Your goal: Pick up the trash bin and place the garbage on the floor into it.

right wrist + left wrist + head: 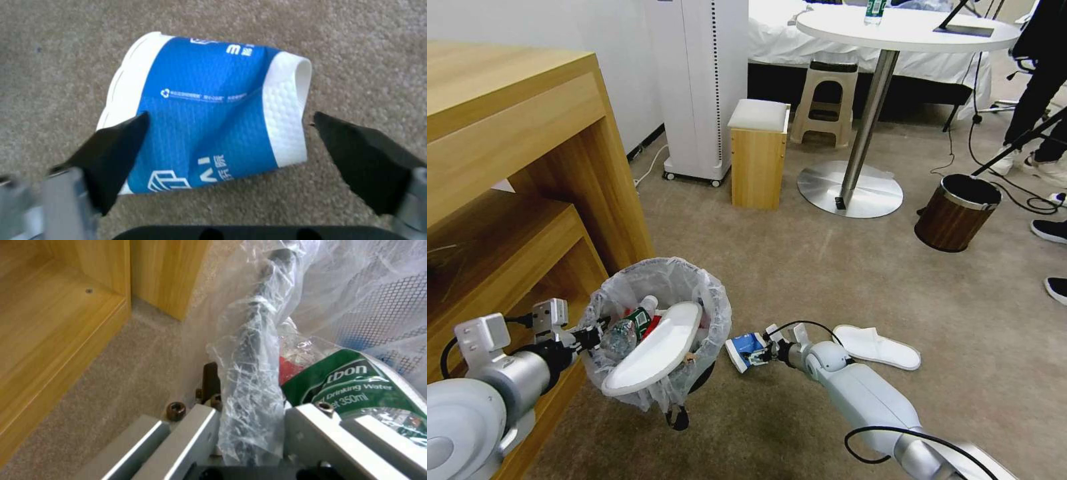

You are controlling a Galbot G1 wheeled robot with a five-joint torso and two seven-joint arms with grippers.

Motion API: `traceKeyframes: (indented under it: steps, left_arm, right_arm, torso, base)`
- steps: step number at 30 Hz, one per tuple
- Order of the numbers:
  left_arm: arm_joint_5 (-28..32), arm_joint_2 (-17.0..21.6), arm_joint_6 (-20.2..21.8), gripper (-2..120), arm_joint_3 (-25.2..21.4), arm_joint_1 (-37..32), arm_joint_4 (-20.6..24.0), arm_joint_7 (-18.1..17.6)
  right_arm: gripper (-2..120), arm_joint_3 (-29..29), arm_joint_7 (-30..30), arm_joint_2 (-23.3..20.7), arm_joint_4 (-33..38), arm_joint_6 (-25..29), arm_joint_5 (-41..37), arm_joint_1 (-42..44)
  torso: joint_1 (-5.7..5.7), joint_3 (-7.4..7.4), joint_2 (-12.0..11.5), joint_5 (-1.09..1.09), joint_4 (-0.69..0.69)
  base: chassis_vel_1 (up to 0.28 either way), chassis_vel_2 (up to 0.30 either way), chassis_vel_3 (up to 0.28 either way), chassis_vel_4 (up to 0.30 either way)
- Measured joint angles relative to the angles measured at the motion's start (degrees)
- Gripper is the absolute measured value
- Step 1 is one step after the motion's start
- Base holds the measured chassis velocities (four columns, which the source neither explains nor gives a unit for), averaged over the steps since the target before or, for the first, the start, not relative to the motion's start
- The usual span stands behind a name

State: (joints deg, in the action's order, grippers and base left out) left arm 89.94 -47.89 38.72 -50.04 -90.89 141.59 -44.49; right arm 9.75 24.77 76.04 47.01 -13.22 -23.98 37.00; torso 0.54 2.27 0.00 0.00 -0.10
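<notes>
Floor [800, 280]: beige carpet, bearing a white slipper [877, 347] at about 4 o'clock from the head view's centre and a crushed blue paper cup [745, 350] on its side just left of it. Trash bin [660, 333]: bag-lined, held off the floor at 7 o'clock beside the wooden shelf unit [514, 173], containing a second slipper [654, 357] and a clear bottle [627, 328]; left tool [249, 426] clamped on its bagged rim. Right tool [231, 146]: spread wide with its fingers either side of the cup, not closed on it.
</notes>
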Motion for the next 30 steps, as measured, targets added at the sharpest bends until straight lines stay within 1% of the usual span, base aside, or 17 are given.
traceKeyframes:
  steps: [1, 2, 3, 6, 7, 10, 12, 13, 14, 17, 18, 20, 21, 22, 24, 30]
  left_arm:
    - [0.0, 0.0, 0.0, 0, 0.0, 0.0, 0.0, 0.0]
    - [0.0, 0.0, 0.0, 0, 0.0, 0.0, 0.0, 0.0]
    - [0.0, 0.0, 0.0, 0, 0.0, 0.0, 0.0, 0.0]
    - [-0.1, 0.0, 0.0, 0, 0.1, 0.0, 0.0, 0.0]
    - [-0.1, 0.0, 0.0, 0, 0.1, 0.0, 0.0, 0.0]
    - [-0.3, 0.0, 0.0, 0, 0.1, -0.1, 0.0, 0.0]
    - [-0.3, 0.0, 0.0, 0, 0.1, -0.1, 0.1, 0.0]
    - [-0.3, 0.0, 0.0, 0, 0.1, -0.1, 0.1, 0.1]
    - [-0.3, 0.0, 0.0, 0, 0.1, -0.1, 0.1, 0.1]
    - [-0.3, -0.1, 0.0, 0, 0.1, -0.1, 0.2, 0.1]
    - [-0.3, -0.1, 0.0, 0, 0.1, -0.1, 0.2, 0.1]
    - [-0.4, -0.1, 0.0, 0, 0.1, -0.2, 0.2, 0.1]
    - [-0.4, -0.1, 0.0, 0, 0.1, -0.3, 0.2, 0.1]
    - [-0.4, -0.1, 0.0, 0, 0.1, -0.3, 0.2, 0.1]
    - [-0.5, -0.1, 0.0, 0, 0.1, -0.3, 0.2, 0.1]
    - [-0.6, -0.1, 0.0, 0, 0.4, -0.1, 0.2, 0.2]
  right_arm:
    - [85, -0.1, 0.0, 0.0, 0.0, 0.0, 0.0, 0.0]
    - [77, -0.3, 0.1, -0.1, 0.0, 0.0, 0.2, 0.1]
    - [77, -0.3, 0.1, -0.1, 0.0, 0.0, 0.2, 0.1]
    - [65, -0.6, 0.6, -0.2, 0.0, 0.1, 0.5, 0.2]
    - [65, -0.6, 0.6, -0.2, 0.0, 0.1, 0.5, 0.2]
    - [47, -0.9, 1.5, -0.5, 0.0, 1.0, 0.7, 0.3]
    - [46, -0.9, 1.7, -0.5, 0.0, 1.2, 0.7, 0.3]
    - [37, -1.0, 1.9, -0.5, 0.0, 1.5, 0.7, 0.2]
    - [37, -1.0, 1.9, -0.5, 0.0, 1.5, 0.7, 0.2]
    - [25, -1.0, 2.0, -0.5, -0.1, 2.0, 0.7, 0.2]
    - [25, -1.0, 2.0, -0.5, -0.1, 2.0, 0.7, 0.2]
    - [21, -1.0, 2.0, -0.4, -0.2, 2.1, 0.7, 0.1]
    - [16, -1.0, 2.0, -0.5, -0.1, 2.2, 0.7, 0.1]
    - [16, -1.0, 2.0, -0.5, -0.1, 2.2, 0.7, 0.1]
    - [11, -1.0, 2.0, -0.6, 0.2, 2.6, 0.6, 0.2]
    - [10, -0.8, 2.0, -1.6, 1.8, 3.0, -0.1, 0.5]
  torso:
    - [0.0, 0.0, 0.0, 0.0, 0.0]
    - [0.0, 0.0, 0.0, 0.0, 0.0]
    - [0.0, 0.0, 0.0, 0.0, 0.0]
    - [0.0, 0.0, 0.0, 0.0, 0.0]
    - [0.0, 0.0, 0.0, 0.0, 0.0]
    - [0.0, 0.0, 0.0, 0.0, 0.0]
    - [0.0, 0.0, 0.0, 0.0, 0.0]
    - [0.0, 0.0, 0.0, 0.0, 0.0]
    - [0.0, 0.0, 0.0, 0.0, 0.0]
    - [0.0, 0.0, 0.0, 0.0, 0.0]
    - [0.0, 0.0, 0.0, 0.0, 0.0]
    - [0.0, 0.0, 0.0, 0.0, 0.0]
    - [0.0, 0.0, 0.0, 0.0, 0.0]
    - [0.0, 0.0, 0.0, 0.0, 0.0]
    - [0.0, 0.0, 0.0, 0.0, 0.0]
    - [0.0, 0.0, 0.0, 0.0, 0.01]
  base:
    - [0.0, 0.0, 0.0, 0.0]
    - [0.0, 0.0, 0.0, 0.0]
    - [0.0, 0.0, 0.0, 0.0]
    - [0.0, 0.0, 0.0, 0.0]
    - [0.0, 0.0, 0.0, 0.0]
    - [0.0, 0.0, 0.0, 0.0]
    - [0.0, 0.0, 0.0, 0.0]
    - [0.0, 0.0, 0.0, 0.0]
    - [0.0, 0.0, 0.0, 0.0]
    - [0.0, 0.0, 0.0, 0.0]
    - [0.0, 0.0, 0.0, 0.0]
    - [0.0, 0.0, 0.0, 0.0]
    - [0.0, 0.0, 0.0, 0.0]
    - [0.0, 0.0, 0.0, 0.0]
    - [0.0, 0.0, 0.0, 0.0]
    - [0.0, 0.0, 0.0, 0.0]
